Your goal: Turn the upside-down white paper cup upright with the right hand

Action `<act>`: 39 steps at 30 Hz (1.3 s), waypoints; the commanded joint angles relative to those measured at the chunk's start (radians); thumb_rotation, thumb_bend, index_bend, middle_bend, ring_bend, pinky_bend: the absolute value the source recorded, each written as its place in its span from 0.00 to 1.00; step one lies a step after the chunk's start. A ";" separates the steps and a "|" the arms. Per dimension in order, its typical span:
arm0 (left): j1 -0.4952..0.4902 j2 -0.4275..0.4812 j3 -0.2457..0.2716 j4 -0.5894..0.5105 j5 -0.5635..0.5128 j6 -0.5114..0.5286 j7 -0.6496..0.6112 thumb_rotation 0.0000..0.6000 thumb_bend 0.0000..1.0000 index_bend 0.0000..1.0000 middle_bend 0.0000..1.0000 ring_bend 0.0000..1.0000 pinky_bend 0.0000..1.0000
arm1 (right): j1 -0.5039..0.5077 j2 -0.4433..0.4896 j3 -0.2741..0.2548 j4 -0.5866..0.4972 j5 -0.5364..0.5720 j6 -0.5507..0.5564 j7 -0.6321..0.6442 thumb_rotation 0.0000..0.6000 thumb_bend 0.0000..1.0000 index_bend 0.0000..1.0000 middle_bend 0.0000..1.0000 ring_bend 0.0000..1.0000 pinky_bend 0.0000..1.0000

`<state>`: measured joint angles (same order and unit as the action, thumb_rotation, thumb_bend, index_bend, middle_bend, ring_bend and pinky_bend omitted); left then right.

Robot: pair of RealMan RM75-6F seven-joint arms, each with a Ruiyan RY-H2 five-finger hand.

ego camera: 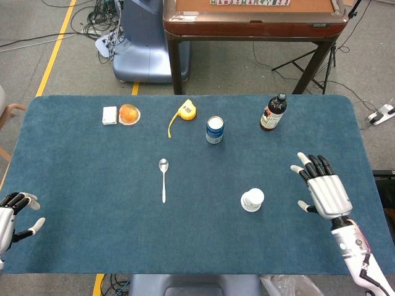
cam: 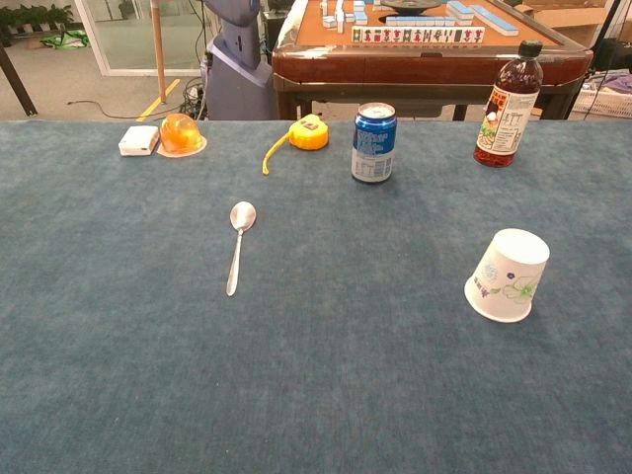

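A white paper cup [ego camera: 252, 200] [cam: 509, 276] with a floral print stands upside down on the blue table, mouth down, right of centre. My right hand [ego camera: 323, 187] hovers to the right of the cup, apart from it, fingers spread and holding nothing. At the table's near left corner my left hand [ego camera: 11, 216] shows only in part, its fingers loosely apart and empty. Neither hand appears in the chest view.
A spoon [ego camera: 163, 179] lies left of the cup. Further back stand a blue can [ego camera: 214, 130], a dark bottle [ego camera: 272, 113], a yellow tape measure [ego camera: 185, 111], an orange jelly cup [ego camera: 129, 115] and a small white box [ego camera: 109, 115]. A wooden table [ego camera: 253, 18] is behind.
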<state>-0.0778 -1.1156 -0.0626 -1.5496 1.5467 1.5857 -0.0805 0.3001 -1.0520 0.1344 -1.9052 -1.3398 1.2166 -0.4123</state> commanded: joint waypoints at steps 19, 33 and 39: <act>0.007 0.007 0.004 -0.011 0.006 0.004 0.003 1.00 0.17 0.54 0.41 0.30 0.60 | 0.160 -0.166 -0.021 -0.007 0.198 -0.105 -0.288 1.00 0.00 0.22 0.00 0.00 0.02; 0.008 0.008 0.003 -0.012 0.004 0.002 -0.005 1.00 0.17 0.54 0.41 0.30 0.60 | 0.201 -0.274 -0.051 0.065 0.229 -0.098 -0.336 1.00 0.00 0.22 0.00 0.00 0.02; 0.011 0.011 0.001 -0.010 -0.001 0.004 -0.014 1.00 0.17 0.54 0.41 0.30 0.60 | 0.220 -0.309 -0.053 0.086 0.243 -0.104 -0.339 1.00 0.00 0.22 0.00 0.00 0.02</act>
<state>-0.0671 -1.1049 -0.0615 -1.5596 1.5461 1.5896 -0.0946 0.5189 -1.3591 0.0817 -1.8209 -1.0984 1.1136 -0.7500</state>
